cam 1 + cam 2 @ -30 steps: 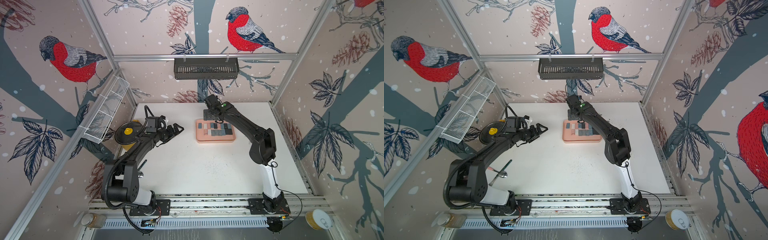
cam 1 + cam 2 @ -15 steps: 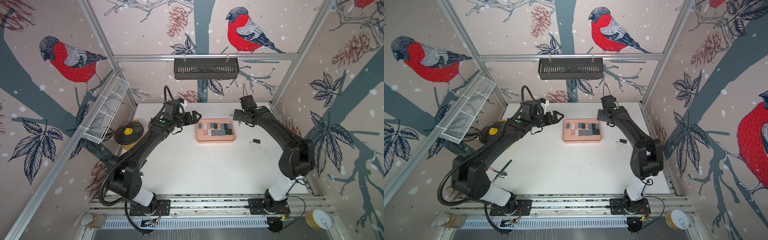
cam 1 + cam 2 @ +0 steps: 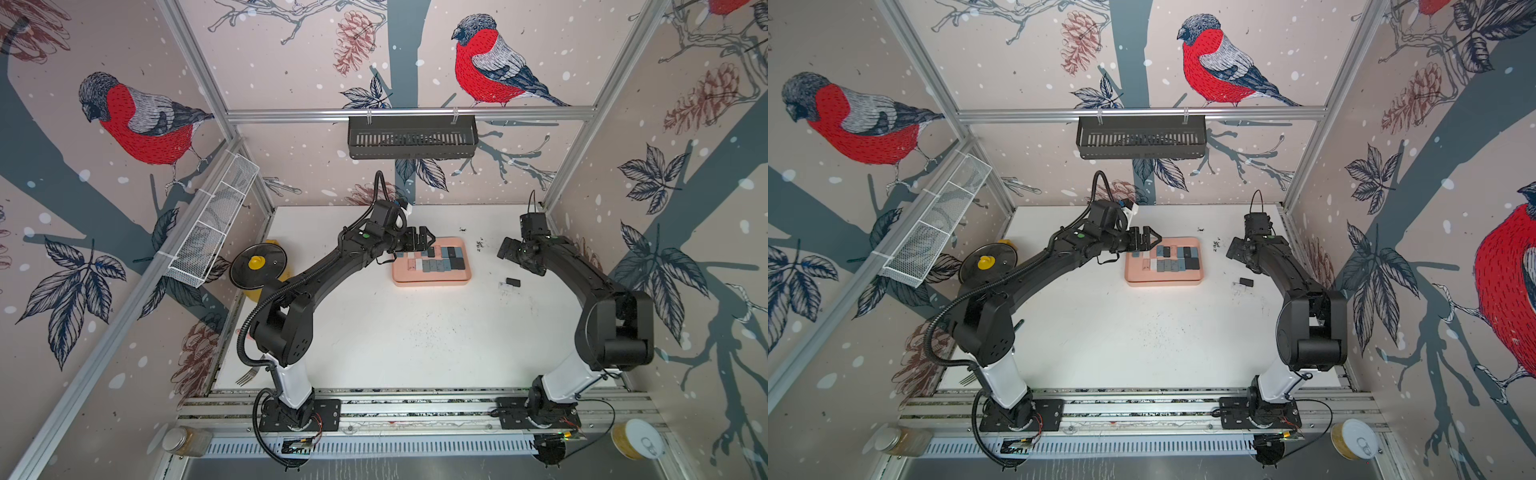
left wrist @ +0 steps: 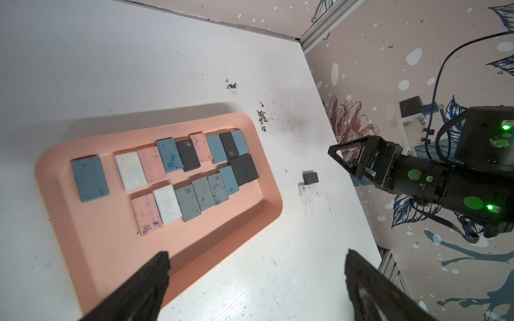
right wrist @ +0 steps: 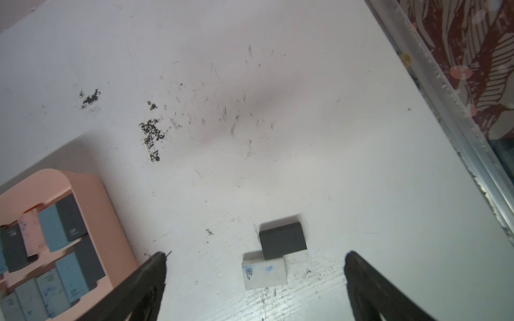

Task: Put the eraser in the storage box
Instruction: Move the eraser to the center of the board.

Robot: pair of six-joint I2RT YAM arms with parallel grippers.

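salmon-pink storage box (image 3: 432,282) rests on your bench (image 3: 415,332), stored erasers (image 4: 192,155) lined inside. a black eraser (image 5: 283,240) touches a white eraser (image 5: 264,273) outside it, near your right pincer (image 3: 505,251). left pincer (image 3: 424,241) over the box; both released, empty.

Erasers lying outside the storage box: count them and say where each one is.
2. The black eraser lies on the white table, apart from the storage box; the white eraser touches the black one's corner. Others may be hidden under the arms.
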